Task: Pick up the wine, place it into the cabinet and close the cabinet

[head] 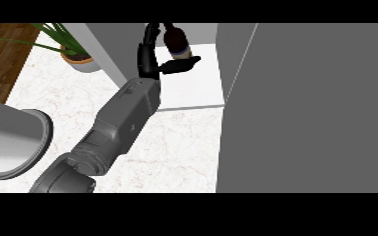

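We look steeply down on a pale marbled worktop (184, 145), and only one arm shows: a grey forearm (122, 120) rising from the lower left of the view towards the top centre. Which arm it is we cannot tell for sure from its place alone, though it enters on the left side; we take it for the left. Its black hand (153, 60) stands at the mouth of the cabinet (193, 82), whose white floor shows between a grey wall on the left and the large grey cabinet door (303, 110) swung out on the right, filling most of that side of the view. The hand's fingers stretch up along the left flank of the wine (176, 41), a dark bottle with a pale band near its lower end, and the thumb reaches across beneath that band, so that the hand pinches the bottle between fingers and thumb. The wine stands over the white cabinet floor, close to the top edge of the view, its upper part cut off there. At the upper left a potted plant (74, 50) with long green leaves rests on the worktop beside a strip of brown wood (15, 55). At the left edge a grey rounded bowl-like shape (18, 142) shows in part.
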### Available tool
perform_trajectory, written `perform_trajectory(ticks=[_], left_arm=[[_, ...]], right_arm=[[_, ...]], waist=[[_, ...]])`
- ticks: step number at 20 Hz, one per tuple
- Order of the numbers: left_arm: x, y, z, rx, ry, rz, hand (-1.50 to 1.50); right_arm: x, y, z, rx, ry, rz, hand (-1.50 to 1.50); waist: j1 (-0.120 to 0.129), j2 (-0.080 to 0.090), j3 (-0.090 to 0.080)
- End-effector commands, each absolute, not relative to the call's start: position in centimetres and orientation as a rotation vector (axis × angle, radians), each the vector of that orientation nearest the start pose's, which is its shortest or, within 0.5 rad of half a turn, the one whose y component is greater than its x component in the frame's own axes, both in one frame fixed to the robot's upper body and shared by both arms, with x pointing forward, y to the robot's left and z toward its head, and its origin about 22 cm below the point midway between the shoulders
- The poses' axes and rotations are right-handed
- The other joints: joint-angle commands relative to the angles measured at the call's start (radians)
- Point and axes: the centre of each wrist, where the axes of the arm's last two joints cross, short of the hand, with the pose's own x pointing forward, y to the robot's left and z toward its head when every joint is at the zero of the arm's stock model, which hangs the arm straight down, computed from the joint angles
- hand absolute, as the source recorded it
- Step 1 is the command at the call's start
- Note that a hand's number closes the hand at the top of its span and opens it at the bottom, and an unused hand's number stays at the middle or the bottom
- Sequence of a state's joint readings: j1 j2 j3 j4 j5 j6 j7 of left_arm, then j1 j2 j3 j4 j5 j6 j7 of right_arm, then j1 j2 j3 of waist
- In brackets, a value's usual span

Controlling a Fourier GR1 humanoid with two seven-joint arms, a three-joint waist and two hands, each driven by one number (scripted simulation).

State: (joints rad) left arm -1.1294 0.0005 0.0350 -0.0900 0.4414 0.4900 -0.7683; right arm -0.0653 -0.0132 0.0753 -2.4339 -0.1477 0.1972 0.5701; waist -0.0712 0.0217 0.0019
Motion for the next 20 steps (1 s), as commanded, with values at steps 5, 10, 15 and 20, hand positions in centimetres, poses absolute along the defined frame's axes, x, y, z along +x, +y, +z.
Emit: perform_trajectory(ticks=[5, 10, 15, 20], left_arm=[[42.0, 11.7, 0.4, 0.292, -1.81, 0.147, -1.5], [41.2, 12.2, -1.0, 0.283, -1.827, 0.199, -1.5], [40.9, 12.6, -1.5, 0.269, -1.839, 0.16, -1.5], [41.3, 12.3, -0.8, 0.194, -1.861, 0.152, -1.5]], right_arm=[[16.2, -21.4, 20.5, 0.291, -1.941, 0.294, -1.5], [15.6, -21.3, 20.3, 0.291, -1.928, 0.322, -1.5], [15.1, -20.9, 20.3, 0.305, -1.938, 0.299, -1.5], [15.0, -21.1, 21.2, 0.298, -1.933, 0.322, -1.5]], waist=[[0.004, 0.006, -0.004], [-0.002, 0.007, -0.004], [0.0, 0.004, -0.003], [0.005, 0.002, -0.004]])
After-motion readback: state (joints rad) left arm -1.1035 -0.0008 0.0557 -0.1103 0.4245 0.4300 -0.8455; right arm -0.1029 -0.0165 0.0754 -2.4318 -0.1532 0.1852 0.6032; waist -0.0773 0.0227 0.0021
